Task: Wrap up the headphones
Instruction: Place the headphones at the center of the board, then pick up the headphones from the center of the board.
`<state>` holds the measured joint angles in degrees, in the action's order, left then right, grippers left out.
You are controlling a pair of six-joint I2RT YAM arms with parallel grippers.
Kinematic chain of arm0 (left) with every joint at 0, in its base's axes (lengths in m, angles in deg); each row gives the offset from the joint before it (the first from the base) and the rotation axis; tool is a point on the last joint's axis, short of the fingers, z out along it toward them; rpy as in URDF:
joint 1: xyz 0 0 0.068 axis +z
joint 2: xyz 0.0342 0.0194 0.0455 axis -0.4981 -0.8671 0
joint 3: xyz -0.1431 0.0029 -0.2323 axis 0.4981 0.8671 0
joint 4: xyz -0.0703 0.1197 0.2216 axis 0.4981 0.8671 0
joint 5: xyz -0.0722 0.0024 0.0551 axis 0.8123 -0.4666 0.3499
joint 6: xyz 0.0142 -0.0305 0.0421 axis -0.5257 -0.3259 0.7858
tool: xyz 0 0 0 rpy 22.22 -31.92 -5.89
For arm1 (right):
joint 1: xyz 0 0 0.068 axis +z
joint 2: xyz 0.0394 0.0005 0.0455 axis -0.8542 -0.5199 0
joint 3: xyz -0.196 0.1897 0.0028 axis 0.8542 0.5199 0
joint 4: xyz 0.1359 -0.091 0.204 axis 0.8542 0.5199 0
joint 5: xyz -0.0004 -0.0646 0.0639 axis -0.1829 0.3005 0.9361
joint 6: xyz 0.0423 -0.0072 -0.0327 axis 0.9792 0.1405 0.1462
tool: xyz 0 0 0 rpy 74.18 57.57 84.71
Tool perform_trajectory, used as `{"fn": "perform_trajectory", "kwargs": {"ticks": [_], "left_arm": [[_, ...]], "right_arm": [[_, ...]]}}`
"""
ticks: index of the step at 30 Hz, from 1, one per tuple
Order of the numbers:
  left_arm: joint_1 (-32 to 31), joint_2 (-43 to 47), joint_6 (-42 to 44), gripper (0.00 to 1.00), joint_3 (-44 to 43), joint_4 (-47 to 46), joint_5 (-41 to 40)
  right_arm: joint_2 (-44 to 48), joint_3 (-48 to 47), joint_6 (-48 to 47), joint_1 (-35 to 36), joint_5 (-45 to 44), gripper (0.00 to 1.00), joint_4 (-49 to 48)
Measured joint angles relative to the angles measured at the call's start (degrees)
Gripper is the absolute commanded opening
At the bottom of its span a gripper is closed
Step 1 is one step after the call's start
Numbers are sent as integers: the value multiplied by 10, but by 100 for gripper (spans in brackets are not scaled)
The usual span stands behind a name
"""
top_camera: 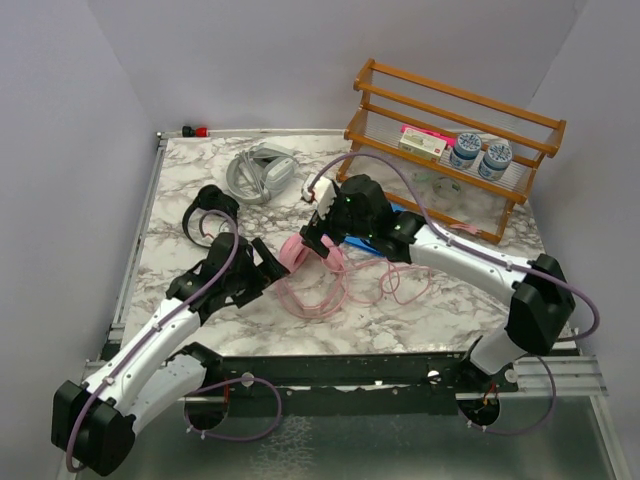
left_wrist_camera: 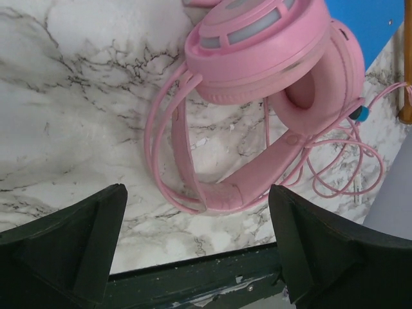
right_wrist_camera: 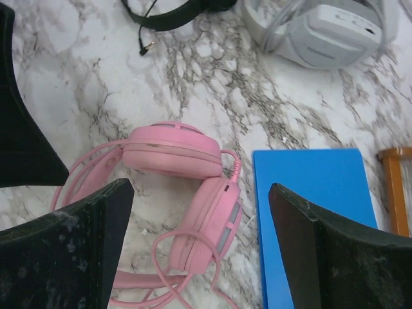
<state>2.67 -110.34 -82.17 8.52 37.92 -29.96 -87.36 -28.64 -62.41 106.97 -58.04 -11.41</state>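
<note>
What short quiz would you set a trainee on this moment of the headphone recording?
1. True or false: the left tool and the right tool are both open and hold nothing.
2. The cable of the pink headphones is: A) loose in loops on the table; B) wound tight round them; C) pinched by the right tool.
3. How many pairs of headphones lie on the table?

Key: 1 true. 2 A. 3 three: the pink headphones, the grey-white headphones and the black headphones.
</note>
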Motion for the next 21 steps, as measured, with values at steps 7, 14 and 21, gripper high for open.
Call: {"fn": "perform_trajectory", "kwargs": {"ticks": [7,14,21], "left_arm": [[-14,4,-41,95,31,9,3],[-18,-5,-65,94,52,2,2],[-18,-5,-75,93,63,-14,-1]], "right_arm": [[-83,-53,-166,0,115,79,43],[-138,-74,-336,0,169,85,40],[-204,-133,-492,0,197,85,102]]}}
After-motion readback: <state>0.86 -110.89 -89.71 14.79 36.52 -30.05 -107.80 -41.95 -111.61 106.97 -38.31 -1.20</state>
